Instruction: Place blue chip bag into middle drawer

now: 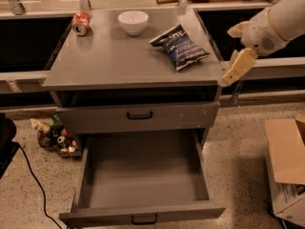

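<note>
On cabinet top [109, 63], crinkled blue chip bag [181, 47]; claw [229, 76] just off edge

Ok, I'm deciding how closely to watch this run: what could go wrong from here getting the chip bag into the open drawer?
The gripper hangs off the cabinet's right edge, apart from the blue chip bag; a sideways approach might push the bag toward the white bowl instead of grasping it. The middle drawer stands open only in front of the cabinet, so a release too far back would likely land the bag on the top, not inside.
</note>
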Tool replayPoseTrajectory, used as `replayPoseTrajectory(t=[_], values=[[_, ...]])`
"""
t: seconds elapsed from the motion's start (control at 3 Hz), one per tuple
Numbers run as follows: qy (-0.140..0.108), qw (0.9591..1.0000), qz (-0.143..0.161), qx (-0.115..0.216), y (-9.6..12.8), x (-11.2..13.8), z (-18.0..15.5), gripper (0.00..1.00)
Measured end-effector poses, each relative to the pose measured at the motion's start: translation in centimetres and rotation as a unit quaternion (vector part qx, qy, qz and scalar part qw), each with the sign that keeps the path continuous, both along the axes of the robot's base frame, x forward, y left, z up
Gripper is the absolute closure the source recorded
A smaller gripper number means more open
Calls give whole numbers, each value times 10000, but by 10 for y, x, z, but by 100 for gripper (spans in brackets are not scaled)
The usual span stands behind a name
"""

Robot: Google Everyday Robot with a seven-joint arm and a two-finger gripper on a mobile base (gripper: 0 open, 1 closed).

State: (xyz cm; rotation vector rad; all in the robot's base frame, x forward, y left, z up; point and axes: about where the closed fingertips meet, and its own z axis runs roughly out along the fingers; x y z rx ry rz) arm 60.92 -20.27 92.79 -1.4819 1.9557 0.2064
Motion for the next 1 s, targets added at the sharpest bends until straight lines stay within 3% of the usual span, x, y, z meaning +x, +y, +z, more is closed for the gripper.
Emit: replayPoseTrajectory(t=[1.0], values=[[-617,9942,-221,848,1,121,-24,0]])
